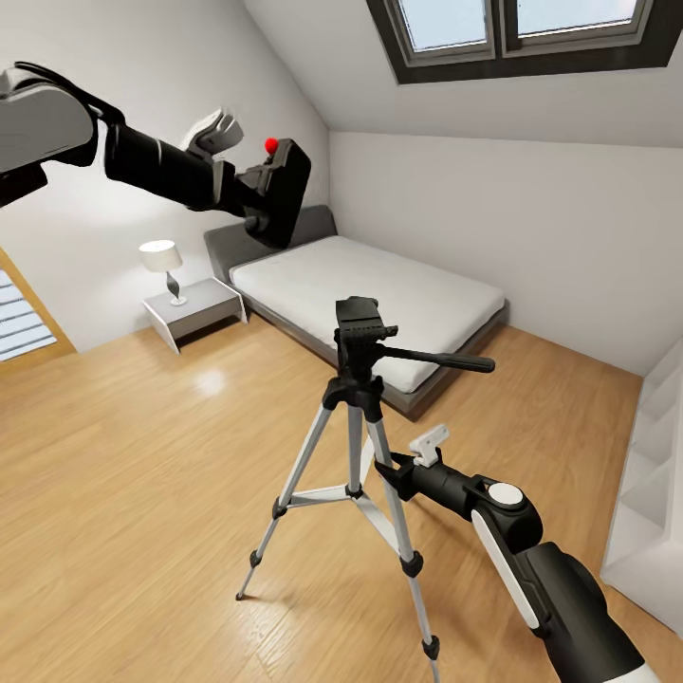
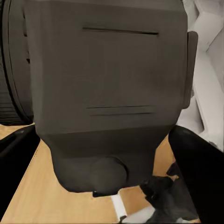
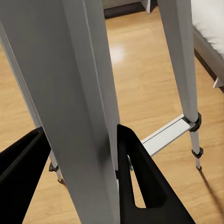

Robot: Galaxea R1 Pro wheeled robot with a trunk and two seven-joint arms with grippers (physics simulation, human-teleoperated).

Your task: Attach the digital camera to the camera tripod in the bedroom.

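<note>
Black digital camera [image 1: 281, 193] rides clamped in my left pincer [image 1: 254, 197] upper left; right pincer [image 3: 81, 179] grips camera tripod [image 1: 359, 417] leg, steadying it for mounting.

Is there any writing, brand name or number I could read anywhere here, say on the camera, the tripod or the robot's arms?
None can be read.
The digital camera, held by the left gripper: plain black body, only grooves, no lettering.
The camera tripod, its leg between the right gripper's fingers: bare silver and black, no label.
The lamp and nightstand: no markings.
</note>
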